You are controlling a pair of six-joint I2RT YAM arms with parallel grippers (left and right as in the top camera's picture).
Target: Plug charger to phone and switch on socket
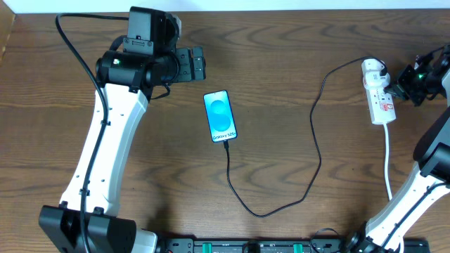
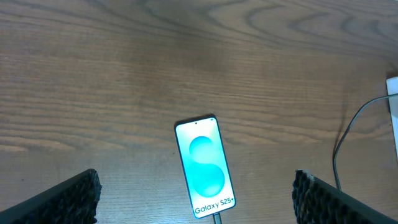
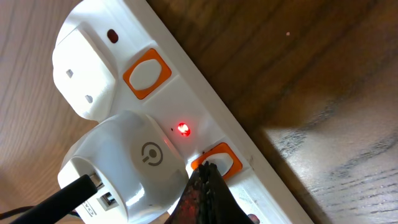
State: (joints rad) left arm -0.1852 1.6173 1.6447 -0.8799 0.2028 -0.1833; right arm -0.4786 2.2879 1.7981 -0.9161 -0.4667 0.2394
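Right wrist view puts the right gripper [image 3: 204,177] with its two fingers pressed together into one narrow tip. That tip lies on or just over the lower orange switch [image 3: 219,159] of the socket [image 3: 193,99]; whether it is pushing down cannot be told. Just beside that switch, toward the middle of the socket, a small red lamp [image 3: 183,129] glows. A second orange switch [image 3: 146,73] sits further along the same face. Touching the socket next to the fingertip is the white adapter [image 3: 127,162] of the charger [image 1: 315,151], seated in an outlet with its black cable leaving the side. Seen from overhead, that cable climbs off the far end of the socket. It then swings well away across the table [image 1: 281,42], loops low and comes up to the near short edge of the phone [image 1: 220,116], where it appears to be plugged in. The phone lies flat and face up, screen lit blue, well apart from the socket. Beyond it, farther again from the socket, the left gripper [image 1: 199,63] hangs with its fingers spread wide and nothing between them. By my reading the charger is already joined to the phone. The glowing lamp suggests the socket is switched on or being switched now, so little is left beyond confirming the press and lifting clear.
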